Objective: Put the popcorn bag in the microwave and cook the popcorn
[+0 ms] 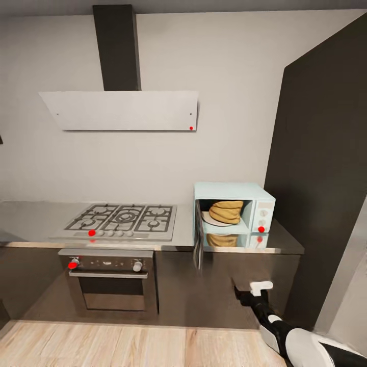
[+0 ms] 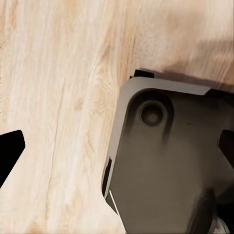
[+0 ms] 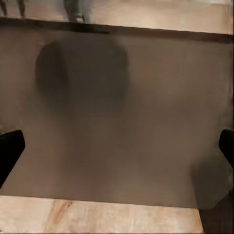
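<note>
The pale-blue microwave [image 1: 257, 206] stands on the grey countertop [image 1: 30, 219] at its right end. Its door [image 1: 199, 240] hangs wide open toward me. Inside, the golden-tan popcorn bag [image 1: 226, 211] rests on a white plate [image 1: 209, 220]; the popcorn itself is too small to make out. My right gripper [image 1: 240, 289] hovers below the counter edge, in front of the dark cabinets and slightly right of the door. Its fingers [image 3: 9, 153] are spread wide, so the right gripper [image 3: 117, 151] is open and empty. My left gripper [image 2: 117, 151] is open too, facing the wood floor [image 2: 53, 97].
A gas hob [image 1: 122, 220] sits left of the microwave, above a black built-in oven [image 1: 112, 280]. A white angled hood [image 1: 122, 109] hangs over it. A tall dark cabinet [image 1: 326, 168] walls off the right side. My own grey base [image 2: 165, 161] lies under the left gripper.
</note>
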Robot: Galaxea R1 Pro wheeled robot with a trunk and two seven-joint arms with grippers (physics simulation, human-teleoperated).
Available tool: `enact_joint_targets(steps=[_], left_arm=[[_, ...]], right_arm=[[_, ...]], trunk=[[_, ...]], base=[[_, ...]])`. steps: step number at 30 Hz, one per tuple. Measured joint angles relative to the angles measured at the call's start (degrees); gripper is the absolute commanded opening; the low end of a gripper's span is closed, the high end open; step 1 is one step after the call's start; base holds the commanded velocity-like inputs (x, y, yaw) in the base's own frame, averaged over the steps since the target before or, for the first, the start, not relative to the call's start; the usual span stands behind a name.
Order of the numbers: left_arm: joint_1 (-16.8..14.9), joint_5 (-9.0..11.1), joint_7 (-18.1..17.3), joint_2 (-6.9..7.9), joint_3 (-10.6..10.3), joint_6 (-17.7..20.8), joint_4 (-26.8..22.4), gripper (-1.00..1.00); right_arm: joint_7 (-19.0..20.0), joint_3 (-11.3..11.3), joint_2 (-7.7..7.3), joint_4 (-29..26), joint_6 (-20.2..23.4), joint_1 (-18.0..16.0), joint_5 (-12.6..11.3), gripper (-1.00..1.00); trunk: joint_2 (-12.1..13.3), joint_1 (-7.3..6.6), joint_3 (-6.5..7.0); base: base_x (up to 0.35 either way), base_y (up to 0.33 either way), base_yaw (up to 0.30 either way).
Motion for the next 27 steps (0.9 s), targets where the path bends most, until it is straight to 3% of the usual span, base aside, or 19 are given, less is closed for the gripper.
enact_joint_targets(steps=[5, 8, 12, 14, 18, 20, 23, 27], left_arm=[[-0.01, -0.02, 0.03, 1.57, 0.04, -0.33, -1.33, 1.00], [-0.04, 0.03, 0.11, 2.08, 0.16, -0.56, -10.47, 1.00], [-0.04, 0.15, 0.09, 1.76, 0.39, -0.34, -25.01, 1.00], [-0.20, 0.15, 0.05, 1.01, 0.37, -0.31, -32.30, 1.00], [-1.21, 0.11, -0.21, 0.11, 0.21, 0.57, -45.04, 1.00], [-2.48, 0.11, -0.32, -1.43, 0.07, 2.57, -51.51, 1.00], [-7.26, 0.10, -0.67, -3.60, -0.06, 8.32, -57.42, 1.00], [-16.84, 0.10, -0.78, -4.27, -0.18, 10.30, -59.67, 1.00]], right_arm=[[0.04, 0.07, -1.11, 0.31, 0.21, 10.09, 0.08, 1.00], [-0.04, 0.19, -1.12, 0.32, 1.17, 15.59, 0.08, 1.00], [0.12, 0.22, -0.87, 0.31, 8.02, 20.97, 0.19, 1.00], [0.12, 0.22, -0.79, 0.31, 11.24, 21.66, 0.20, 1.00], [0.06, 0.22, -0.70, 0.31, 12.58, 21.87, 0.20, 1.00], [0.04, 0.22, -0.40, 0.31, 12.91, 21.89, 0.21, 1.00], [0.08, 0.22, 0.08, 0.31, 15.05, 21.90, 0.19, 1.00], [0.13, 0.22, 0.40, 0.30, 16.31, 21.91, 0.16, 1.00]], trunk=[[0.00, 0.00, 0.00], [0.00, -0.01, 0.02], [0.00, 0.00, 0.02], [0.01, 0.00, 0.03], [0.01, 0.00, 0.04], [0.02, 0.00, 0.05], [0.02, 0.00, 0.05], [0.02, -0.01, 0.05]], base=[[-0.003, 0.000, 0.000], [0.000, 0.000, 0.000], [0.000, 0.000, 0.000], [0.000, 0.000, 0.000], [0.000, 0.000, 0.000], [0.000, 0.000, 0.000], [0.000, 0.000, 0.000], [0.000, 0.000, 0.000]])
